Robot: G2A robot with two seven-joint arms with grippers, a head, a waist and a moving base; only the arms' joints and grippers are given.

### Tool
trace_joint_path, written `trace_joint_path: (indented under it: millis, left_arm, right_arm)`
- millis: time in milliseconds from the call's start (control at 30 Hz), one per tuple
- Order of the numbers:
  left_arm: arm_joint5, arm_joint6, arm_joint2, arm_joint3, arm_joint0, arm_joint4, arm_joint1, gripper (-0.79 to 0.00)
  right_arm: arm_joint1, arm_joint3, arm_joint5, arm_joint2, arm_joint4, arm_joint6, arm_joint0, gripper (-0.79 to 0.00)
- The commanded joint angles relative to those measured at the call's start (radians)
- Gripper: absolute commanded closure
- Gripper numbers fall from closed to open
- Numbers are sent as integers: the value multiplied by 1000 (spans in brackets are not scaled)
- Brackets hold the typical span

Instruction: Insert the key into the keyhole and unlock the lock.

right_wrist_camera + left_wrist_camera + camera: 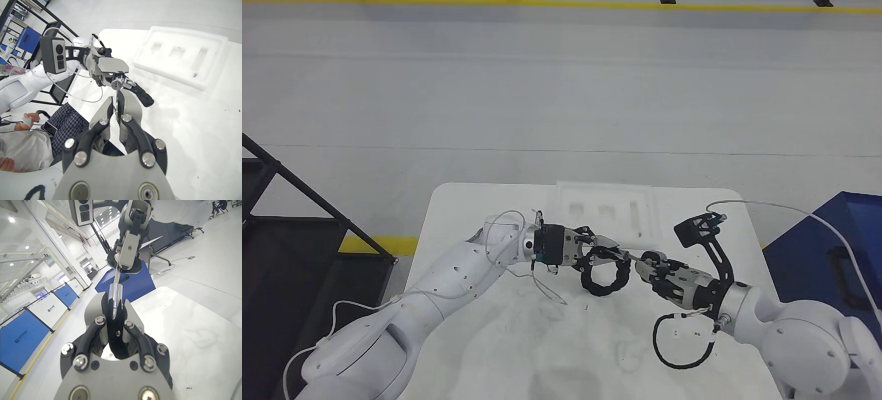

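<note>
Above the middle of the table, my left gripper (585, 247) (113, 303) is shut on the lock's chrome cylinder (115, 293) (115, 84). The lock's black cable (604, 276) (143, 95) loops down from it. My right gripper (635, 261) (117, 97) faces it from the other side, shut on the key (117, 101) (117, 273). The key's blade runs straight into the keyhole at the cylinder's end. The key's head is mostly hidden between the right fingers (126, 98).
A white foam tray (607, 210) (181, 56) with several cut-out pockets lies at the far side of the white table (492, 330). A blue bin (832, 250) stands off the right edge, and a black rack (282, 250) off the left.
</note>
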Motion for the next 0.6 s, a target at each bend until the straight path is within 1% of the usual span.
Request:
trace_joint_path:
  millis: [0, 567]
  left_arm:
    - [-1, -2, -1, 0, 0, 1, 0, 0]
    - [-2, -2, -5, 1, -6, 12, -3, 0]
  right_arm:
    - [0, 0, 0, -1, 2, 1, 2, 0]
    - [3, 0, 24, -16, -4, 24, 18, 0]
